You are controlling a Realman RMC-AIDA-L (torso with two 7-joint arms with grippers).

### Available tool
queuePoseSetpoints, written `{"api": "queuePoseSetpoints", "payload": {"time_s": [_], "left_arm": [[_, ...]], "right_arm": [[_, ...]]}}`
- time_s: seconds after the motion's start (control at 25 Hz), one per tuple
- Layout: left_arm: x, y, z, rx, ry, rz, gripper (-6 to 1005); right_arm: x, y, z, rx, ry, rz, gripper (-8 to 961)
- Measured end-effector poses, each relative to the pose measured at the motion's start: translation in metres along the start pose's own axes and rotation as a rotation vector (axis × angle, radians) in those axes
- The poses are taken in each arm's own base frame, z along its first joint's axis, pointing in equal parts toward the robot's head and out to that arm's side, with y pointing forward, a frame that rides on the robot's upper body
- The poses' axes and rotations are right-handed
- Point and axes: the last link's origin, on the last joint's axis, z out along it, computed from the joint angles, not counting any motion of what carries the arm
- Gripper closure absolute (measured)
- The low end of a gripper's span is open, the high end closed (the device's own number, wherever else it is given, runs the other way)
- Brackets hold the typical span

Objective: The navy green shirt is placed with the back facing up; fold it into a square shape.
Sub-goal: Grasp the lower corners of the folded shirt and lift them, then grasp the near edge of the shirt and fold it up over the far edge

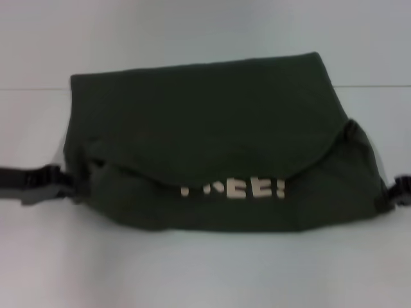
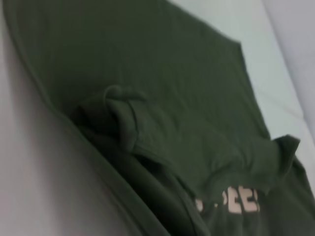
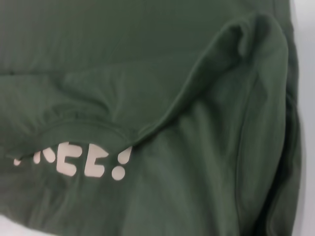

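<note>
The navy green shirt (image 1: 212,128) lies partly folded on the white table (image 1: 205,276). Its upper layer is folded toward me in a curved flap over the front side. Pale lettering (image 1: 234,189) peeks out below that flap's edge. My left gripper (image 1: 61,181) sits low at the shirt's left edge. My right gripper (image 1: 397,190) is at the shirt's right edge, mostly out of frame. The left wrist view shows the shirt (image 2: 172,98) with a bunched fold and the lettering (image 2: 236,201). In the right wrist view the shirt (image 3: 147,73) fills the frame, its lettering (image 3: 88,164) half covered by the flap.
A table seam or back edge (image 1: 372,85) runs behind the shirt. White table surface surrounds the shirt on every side.
</note>
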Motion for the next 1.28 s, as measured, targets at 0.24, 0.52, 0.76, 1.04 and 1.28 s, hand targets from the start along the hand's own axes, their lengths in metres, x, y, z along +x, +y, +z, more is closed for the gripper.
{"api": "queuePoseSetpoints", "payload": {"time_s": [0.24, 0.52, 0.76, 1.04, 1.28], "left_arm": [[-0.030, -0.007, -0.020, -0.008, -0.126, -0.030, 987], [-0.054, -0.016, -0.037, 0.003, -0.187, -0.070, 987], [-0.052, -0.020, -0.046, 0.004, -0.152, -0.087, 987], [-0.029, -0.010, -0.054, -0.040, -0.053, -0.043, 986], [0.017, 0.000, -0.050, -0.020, 0.089, -0.032, 986]], "right_arm": [[0.036, -0.003, -0.005, -0.078, 0.142, 0.016, 920], [0.052, -0.013, -0.017, -0.113, 0.165, 0.041, 920], [0.047, -0.018, -0.027, -0.133, 0.108, 0.058, 919], [0.027, -0.007, -0.039, -0.232, -0.007, 0.026, 919], [-0.012, -0.017, -0.055, -0.233, -0.303, 0.092, 918]]}}
